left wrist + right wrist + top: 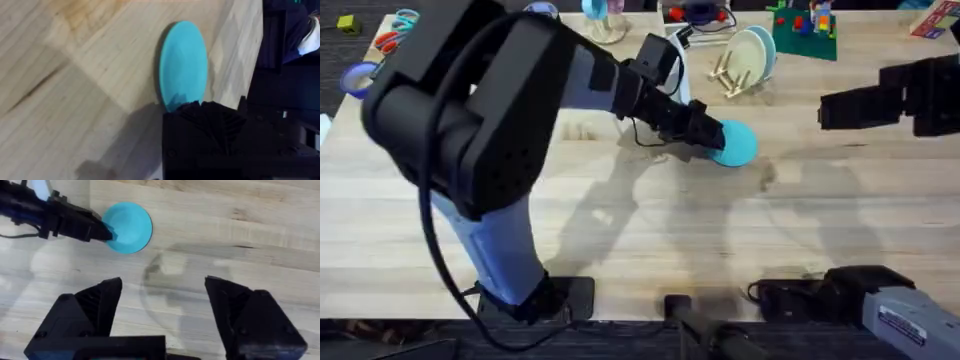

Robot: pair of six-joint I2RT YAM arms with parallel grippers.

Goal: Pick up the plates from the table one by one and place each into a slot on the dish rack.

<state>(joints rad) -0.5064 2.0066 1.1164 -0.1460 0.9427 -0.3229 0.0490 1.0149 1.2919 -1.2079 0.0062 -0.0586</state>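
Teal plate point(736, 143) flat on table point(620, 230), centre-far, just near and left of dish rack point(728, 75). Left gripper point(708, 137) at its left rim, apparently pinching it. Right gripper point(163, 305) spread, empty, well apart to the right. Cream plate point(750, 52) already racked.

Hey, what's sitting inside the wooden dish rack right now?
The dish rack holds plates standing on edge: a cream-yellow plate in front and a teal plate just behind it, mostly covered, showing only its rim. The slots behind them are hidden from view.
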